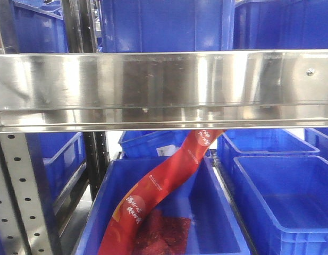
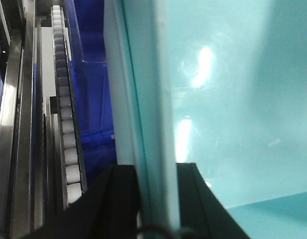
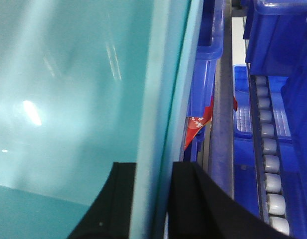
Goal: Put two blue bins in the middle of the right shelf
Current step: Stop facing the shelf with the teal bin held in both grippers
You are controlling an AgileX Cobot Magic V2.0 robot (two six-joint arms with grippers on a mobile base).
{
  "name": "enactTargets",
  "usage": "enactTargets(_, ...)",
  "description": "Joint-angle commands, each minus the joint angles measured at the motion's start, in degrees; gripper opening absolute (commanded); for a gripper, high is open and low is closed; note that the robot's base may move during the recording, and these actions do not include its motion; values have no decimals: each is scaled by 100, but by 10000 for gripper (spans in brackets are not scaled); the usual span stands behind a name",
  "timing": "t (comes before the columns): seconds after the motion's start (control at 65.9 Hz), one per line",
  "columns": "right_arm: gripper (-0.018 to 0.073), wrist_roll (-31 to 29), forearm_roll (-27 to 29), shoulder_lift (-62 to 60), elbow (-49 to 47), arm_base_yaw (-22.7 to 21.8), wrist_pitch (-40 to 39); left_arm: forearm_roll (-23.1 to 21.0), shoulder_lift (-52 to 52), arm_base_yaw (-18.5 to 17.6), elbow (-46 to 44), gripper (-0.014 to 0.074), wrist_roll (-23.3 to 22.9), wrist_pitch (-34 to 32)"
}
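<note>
**A:** What do we see, counting from the left?

**B:** In the front view we count at least seven blue plastic bins. On the upper level, a bin [image 1: 39,24] sits at the left, a large one [image 1: 164,24] in the middle, another [image 1: 283,24] at the right. A broad band of brushed steel, the shelf rail [image 1: 164,85], runs across the frame. Below it: a bin [image 1: 62,159] at the left, a central open bin [image 1: 164,212] holding a long red printed bag [image 1: 164,183], and two open bins [image 1: 286,207] at the right. A perforated steel upright [image 1: 20,191] stands at the lower left.

**A:** And the arms?

**B:** Our left gripper [image 2: 158,199] has one black finger [image 2: 118,199] on each side of a smooth, glossy teal bin wall [image 2: 233,99], closed on it. Left of that gripper runs one roller track [image 2: 66,124] of small grey cylinders. Our right gripper [image 3: 151,199] likewise pinches a teal wall [image 3: 68,89] between its black fingers [image 3: 193,199]. To its right we see blue bins and a second roller track [image 3: 270,164].
</note>
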Motion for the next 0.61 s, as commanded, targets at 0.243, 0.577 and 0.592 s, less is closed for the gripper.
enactTargets(0.243, -166, -157, 342, -100, -81, 49, -596, -512, -78, -55, -92, -111, 52, -560)
enactTargets(0.577, -167, -100, 301, 118, 68, 49, -617, -486, 71, -55, 89, -111, 15, -86)
enactTargets(0.592, -167, -92, 276, 136, 144, 49, -647, -471, 85, -55, 139, -111, 15, -86)
